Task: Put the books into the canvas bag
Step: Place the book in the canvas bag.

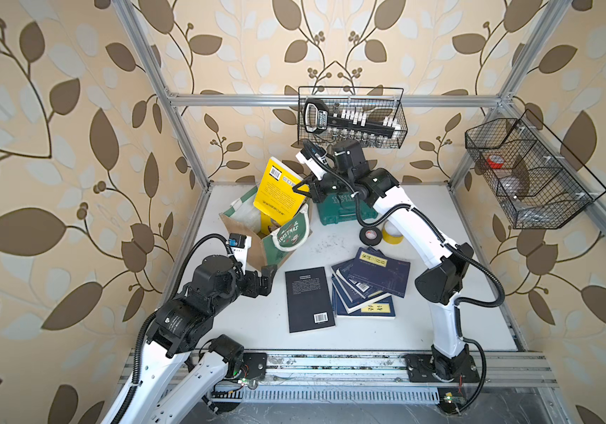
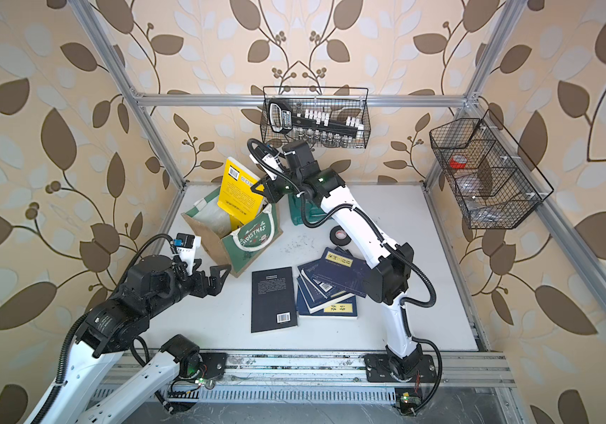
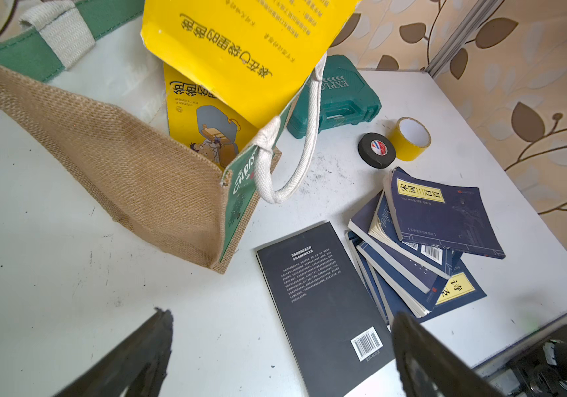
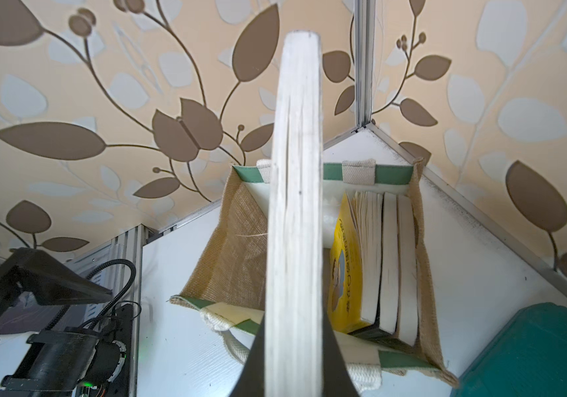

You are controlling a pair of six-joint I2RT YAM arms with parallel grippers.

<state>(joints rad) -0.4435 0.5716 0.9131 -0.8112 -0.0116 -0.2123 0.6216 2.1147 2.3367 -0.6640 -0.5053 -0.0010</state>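
Right gripper (image 1: 300,189) is clamped on a yellow book (image 1: 279,191), tilted above the open canvas bag (image 1: 253,253)!
Only the right wrist view shows three books (image 4: 388,261) standing inside, page edges up, against one wall; the top views catch just a yellow cover there. The bag is tan burlap with a green panel and sits far left on the table. Left gripper (image 1: 265,279) hovers beside its near corner, jaws wide. Nearby lie a black book (image 1: 308,299), a fanned navy stack (image 1: 371,286), black tape (image 1: 370,235) and yellow tape (image 1: 392,234). The right arm partly hides a green tool case (image 1: 338,214).
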